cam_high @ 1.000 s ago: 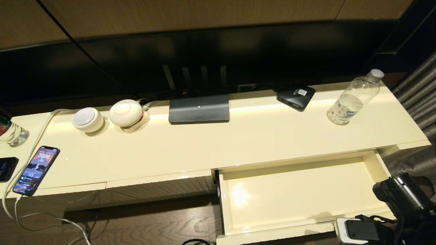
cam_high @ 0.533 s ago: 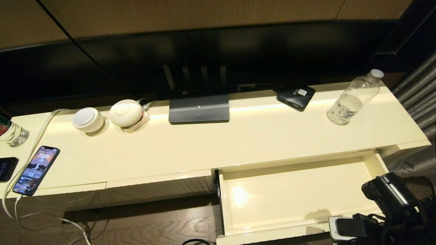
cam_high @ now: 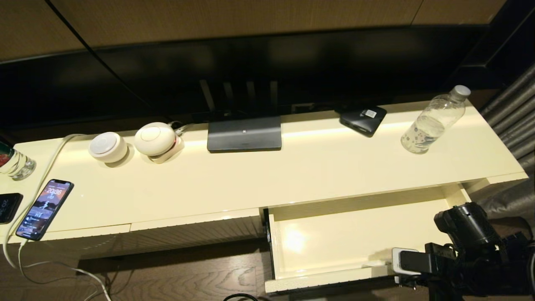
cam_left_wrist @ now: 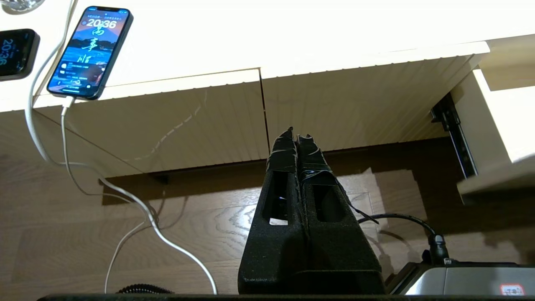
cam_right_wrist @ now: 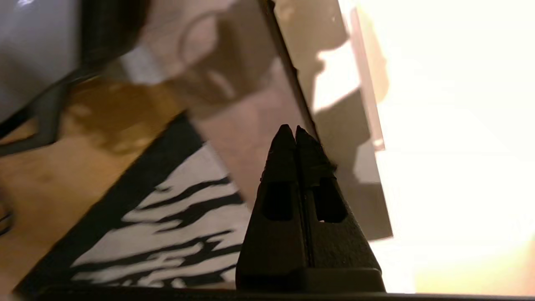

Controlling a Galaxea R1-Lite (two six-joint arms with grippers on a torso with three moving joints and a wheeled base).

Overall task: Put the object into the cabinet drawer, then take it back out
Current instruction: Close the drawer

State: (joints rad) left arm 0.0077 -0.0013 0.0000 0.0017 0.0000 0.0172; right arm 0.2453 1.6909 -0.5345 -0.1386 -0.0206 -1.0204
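The clear water bottle (cam_high: pixel 434 121) with a pale cap stands upright on the cream cabinet top, at its far right end. Below it the cabinet drawer (cam_high: pixel 359 238) is pulled out, its smooth cream inside empty. My right arm (cam_high: pixel 459 246) is at the drawer's front right corner, low against the front rim (cam_high: pixel 322 279). In the right wrist view my right gripper (cam_right_wrist: pixel 291 128) is shut on nothing, its tips close to the drawer's front edge. My left gripper (cam_left_wrist: pixel 296 133) is shut and empty, low over the floor, pointing at the closed ribbed panels (cam_left_wrist: pixel 167 121). It is out of the head view.
On the cabinet top are a grey router, a black box (cam_high: pixel 363 118), two white round devices (cam_high: pixel 108 146), a lit phone (cam_high: pixel 44 209) on a white cable, and a red-labelled glass bottle (cam_high: pixel 12 161). A curtain (cam_high: pixel 514 121) hangs at right.
My right arm has moved left and in toward the cabinet. The drawer has slid inward a little with it. The bottle has not moved.
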